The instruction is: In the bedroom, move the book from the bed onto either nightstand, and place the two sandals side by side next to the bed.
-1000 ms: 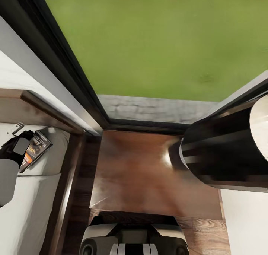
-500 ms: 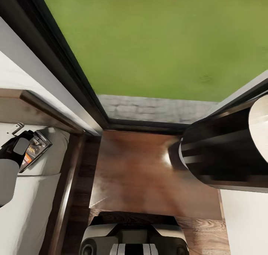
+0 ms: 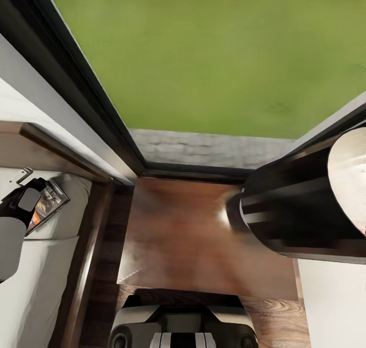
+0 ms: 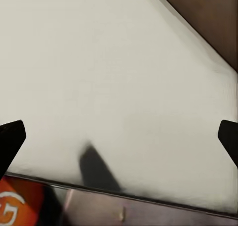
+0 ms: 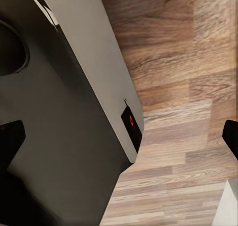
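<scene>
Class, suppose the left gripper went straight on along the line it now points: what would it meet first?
Most likely the bed's pale mattress, which lies ahead between the open left gripper fingertips; the book lies nearer, off that line. Depth is unclear.

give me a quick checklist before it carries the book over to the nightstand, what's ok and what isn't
1. Book located: ok. The book lies on the bed near the headboard.
2. Left gripper at the book: ok. The left gripper sits at the book's edge in the head view.
3. Firm grasp on the book: cannot tell. In the left wrist view the fingertips stand wide apart over the mattress, with the orange cover at the frame's edge.
4. Landing spot: ok. The nightstand top is bare wood where it shows.
5. Obstacle: not ok. A large black cylinder overhangs the nightstand's right side.
6. Right gripper: cannot tell. Its fingertips face wood floor, apart.
</scene>
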Controlling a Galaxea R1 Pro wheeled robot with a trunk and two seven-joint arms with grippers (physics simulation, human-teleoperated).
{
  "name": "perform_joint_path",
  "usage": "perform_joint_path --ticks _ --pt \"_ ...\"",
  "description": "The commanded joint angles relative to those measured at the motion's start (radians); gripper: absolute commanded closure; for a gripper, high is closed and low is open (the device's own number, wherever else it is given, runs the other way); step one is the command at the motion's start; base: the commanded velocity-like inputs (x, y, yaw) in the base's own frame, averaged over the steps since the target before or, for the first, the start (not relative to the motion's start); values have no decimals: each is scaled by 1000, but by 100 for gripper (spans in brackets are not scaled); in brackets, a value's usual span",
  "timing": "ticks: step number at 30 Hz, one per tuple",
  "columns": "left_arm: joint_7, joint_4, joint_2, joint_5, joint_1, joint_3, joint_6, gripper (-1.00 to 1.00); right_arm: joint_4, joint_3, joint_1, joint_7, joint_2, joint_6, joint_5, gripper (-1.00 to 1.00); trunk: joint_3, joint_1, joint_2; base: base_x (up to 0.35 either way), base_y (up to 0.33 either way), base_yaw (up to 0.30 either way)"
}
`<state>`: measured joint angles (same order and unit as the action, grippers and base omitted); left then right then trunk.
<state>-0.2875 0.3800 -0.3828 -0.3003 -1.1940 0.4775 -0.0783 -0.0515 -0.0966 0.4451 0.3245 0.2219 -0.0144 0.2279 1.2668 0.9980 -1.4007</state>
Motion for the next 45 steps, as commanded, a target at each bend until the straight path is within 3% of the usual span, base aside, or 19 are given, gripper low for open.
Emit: perform_joint_path --ticks 1,10,13,21,45 --pt "-1 -1 1 -16 1 -1 -12 -100 -4 -8 1 5 1 -2 3 -100 0 0 0 0 -36 0" --pt "-1 -1 1 -16 1 -2 -12 -100 -4 -6 1 5 1 -8 3 -100 0 0 0 0 -12 0" --pt "-4 19 -16 -1 17 -4 13 -100 1 -10 3 13 5 -5 5 -100 0 0 0 0 0 0" --pt "-3 33 -13 -1 59 -4 15 -100 1 -10 3 13 5 -5 5 -100 0 0 0 0 0 0" --pt "-2 31 -13 -1 60 -4 15 -100 1 -9 3 13 5 -5 5 -100 0 0 0 0 0 0"
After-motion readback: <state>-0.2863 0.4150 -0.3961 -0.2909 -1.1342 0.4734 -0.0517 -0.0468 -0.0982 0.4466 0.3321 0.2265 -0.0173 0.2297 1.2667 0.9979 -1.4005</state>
